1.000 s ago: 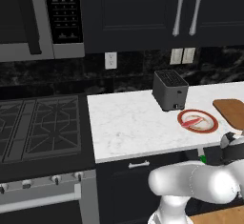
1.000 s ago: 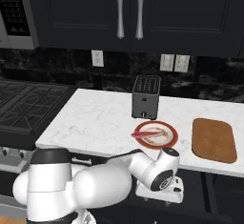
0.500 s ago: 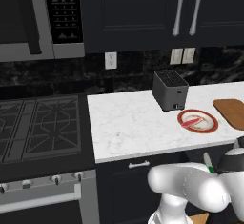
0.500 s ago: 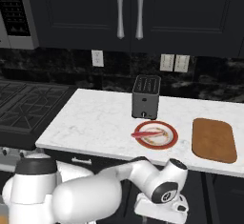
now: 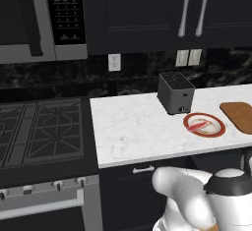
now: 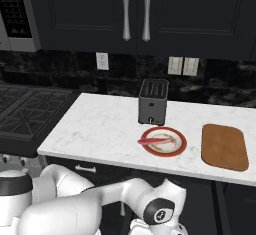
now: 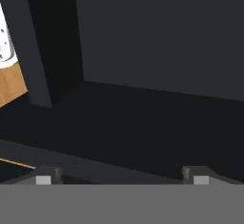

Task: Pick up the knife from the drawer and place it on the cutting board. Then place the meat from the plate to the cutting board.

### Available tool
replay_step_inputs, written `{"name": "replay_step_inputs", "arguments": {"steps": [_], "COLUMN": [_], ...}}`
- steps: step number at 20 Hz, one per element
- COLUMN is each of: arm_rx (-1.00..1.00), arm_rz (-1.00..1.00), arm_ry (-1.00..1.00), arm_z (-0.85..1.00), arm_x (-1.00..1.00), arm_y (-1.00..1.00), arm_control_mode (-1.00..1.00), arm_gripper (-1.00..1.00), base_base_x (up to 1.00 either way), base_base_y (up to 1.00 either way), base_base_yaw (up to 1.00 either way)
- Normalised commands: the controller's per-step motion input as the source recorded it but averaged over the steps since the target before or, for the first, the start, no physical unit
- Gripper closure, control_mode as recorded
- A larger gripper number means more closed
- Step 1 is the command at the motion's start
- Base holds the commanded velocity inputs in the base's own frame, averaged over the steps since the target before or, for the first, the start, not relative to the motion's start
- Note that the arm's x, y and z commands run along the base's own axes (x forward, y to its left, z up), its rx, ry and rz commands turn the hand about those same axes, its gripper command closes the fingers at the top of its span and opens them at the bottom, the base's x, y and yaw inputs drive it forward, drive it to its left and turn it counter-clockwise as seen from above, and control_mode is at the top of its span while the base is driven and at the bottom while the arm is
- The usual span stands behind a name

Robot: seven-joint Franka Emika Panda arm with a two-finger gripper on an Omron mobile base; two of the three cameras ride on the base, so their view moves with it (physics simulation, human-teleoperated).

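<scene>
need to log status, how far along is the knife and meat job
Nothing looks done: the board is bare and the meat lies on the plate. In hand: the arm reaches low below the counter, and the tool is open and empty, facing dark cabinetry. Left: put the knife, then the meat, on the board.

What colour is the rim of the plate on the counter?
Red, around a cream centre; the plate shows best in the right base view.

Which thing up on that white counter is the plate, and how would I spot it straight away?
Find the white marble counter and the dark toaster on it. Just in front of the toaster lies the plate: round, red-rimmed, cream in the middle, carrying a pinkish strip of meat. The cutting board beside it is brown and rectangular.
</scene>
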Motion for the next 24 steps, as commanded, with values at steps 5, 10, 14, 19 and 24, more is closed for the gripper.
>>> {"name": "replay_step_inputs", "arguments": {"steps": [5,10,14,19,24], "arm_rx": [0.00,-0.01,0.00,0.00,0.00], "arm_rz": [-0.01,-0.10,-0.21,-0.23,-0.21], "arm_ry": [-0.01,-0.08,-0.09,-0.03,0.00], "arm_z": [0.88,0.35,-0.05,-0.13,-0.19], "arm_x": [0.47,0.47,0.41,0.55,0.52], "arm_y": [-0.25,-0.25,-0.36,-0.05,0.08], "arm_control_mode": [-1.00,-1.00,-1.00,-1.00,-1.00], "arm_gripper": [-1.00,-1.00,-1.00,-1.00,-1.00], "base_base_x": [0.00,0.00,0.00,0.00,0.00], "base_base_y": [0.00,0.00,0.00,0.00,0.00], "base_base_yaw": [0.00,0.00,0.00,0.00,0.00]}}
